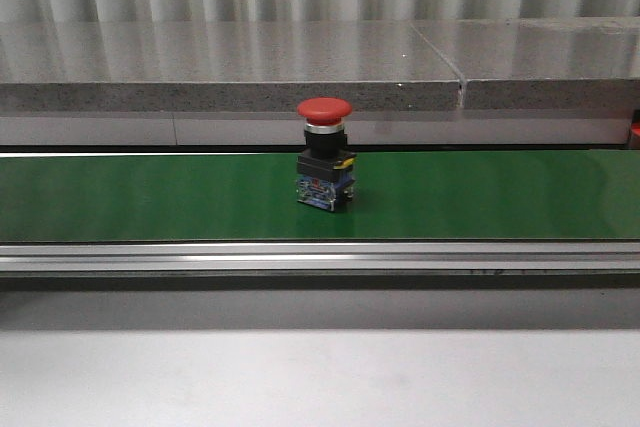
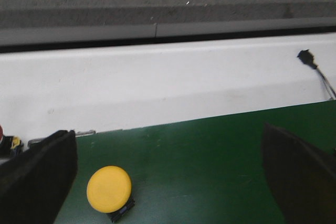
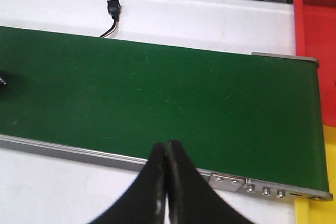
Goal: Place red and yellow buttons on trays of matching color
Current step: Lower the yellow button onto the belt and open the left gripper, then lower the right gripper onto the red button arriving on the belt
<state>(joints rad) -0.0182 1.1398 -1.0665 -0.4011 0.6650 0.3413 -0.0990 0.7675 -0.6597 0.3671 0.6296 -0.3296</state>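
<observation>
Left end effector (image 2: 168, 182) spread wide over yellow button (image 2: 108, 189) — right end effector (image 3: 166, 182) closed.

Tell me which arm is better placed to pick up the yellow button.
Left. Its wrist view shows the yellow button on the green belt just beside one finger of the open left pincer. The right pincer is shut over the belt's near edge, with no button in its view.
</observation>
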